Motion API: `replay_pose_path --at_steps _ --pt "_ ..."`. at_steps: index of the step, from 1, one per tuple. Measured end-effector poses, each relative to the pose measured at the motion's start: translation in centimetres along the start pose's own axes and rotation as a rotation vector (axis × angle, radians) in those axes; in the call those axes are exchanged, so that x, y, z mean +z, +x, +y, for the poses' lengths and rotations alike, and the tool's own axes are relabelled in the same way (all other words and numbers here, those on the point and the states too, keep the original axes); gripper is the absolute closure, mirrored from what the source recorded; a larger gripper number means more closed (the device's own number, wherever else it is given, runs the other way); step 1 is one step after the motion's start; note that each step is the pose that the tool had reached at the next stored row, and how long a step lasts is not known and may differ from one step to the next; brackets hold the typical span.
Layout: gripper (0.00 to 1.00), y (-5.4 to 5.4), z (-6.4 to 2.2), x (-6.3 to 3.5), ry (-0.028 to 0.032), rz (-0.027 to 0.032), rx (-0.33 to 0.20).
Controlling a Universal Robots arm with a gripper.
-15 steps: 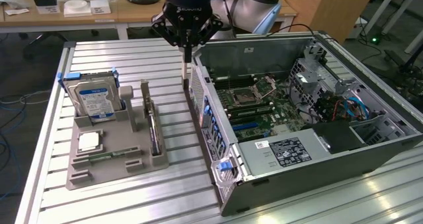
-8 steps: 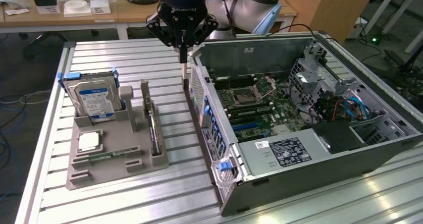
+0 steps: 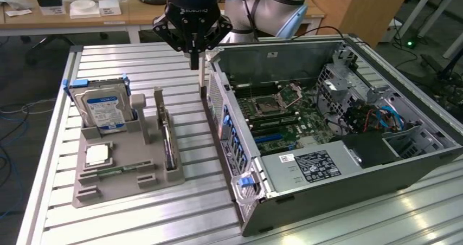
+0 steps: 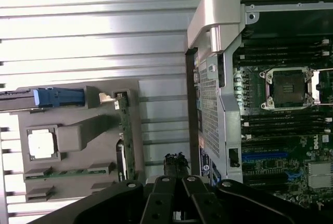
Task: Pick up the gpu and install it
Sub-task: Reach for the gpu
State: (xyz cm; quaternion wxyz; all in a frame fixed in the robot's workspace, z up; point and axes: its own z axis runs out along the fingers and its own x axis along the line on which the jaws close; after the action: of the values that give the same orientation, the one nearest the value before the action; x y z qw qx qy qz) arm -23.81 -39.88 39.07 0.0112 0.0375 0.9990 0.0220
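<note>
The gpu (image 3: 168, 143) stands on edge in a slot at the right side of the grey holder tray (image 3: 116, 188), its green board edge and metal bracket facing up. In the wrist view the gpu (image 4: 125, 135) is a thin green strip in the tray (image 4: 78, 130). My gripper (image 3: 194, 65) hangs above the table, between the tray and the open computer case (image 3: 340, 163), to the right of the gpu. It is shut, with nothing between its fingers. From the wrist camera the gripper (image 4: 176, 160) sits over the slatted table beside the case wall (image 4: 210, 104).
A hard drive (image 3: 101, 107) with a blue-white label stands at the tray's back, with a processor chip (image 3: 97, 154) and a memory stick (image 3: 119, 171) in front. The case's motherboard (image 3: 285, 117) lies exposed, with blue slots (image 3: 278, 138). A desk (image 3: 72, 17) stands behind.
</note>
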Motion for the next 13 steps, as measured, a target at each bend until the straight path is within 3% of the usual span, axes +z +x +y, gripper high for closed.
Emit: replay_pose_path --at_steps 13 --pt "0.89 1.8 -0.14 0.00 0.0000 0.0004 0.000"
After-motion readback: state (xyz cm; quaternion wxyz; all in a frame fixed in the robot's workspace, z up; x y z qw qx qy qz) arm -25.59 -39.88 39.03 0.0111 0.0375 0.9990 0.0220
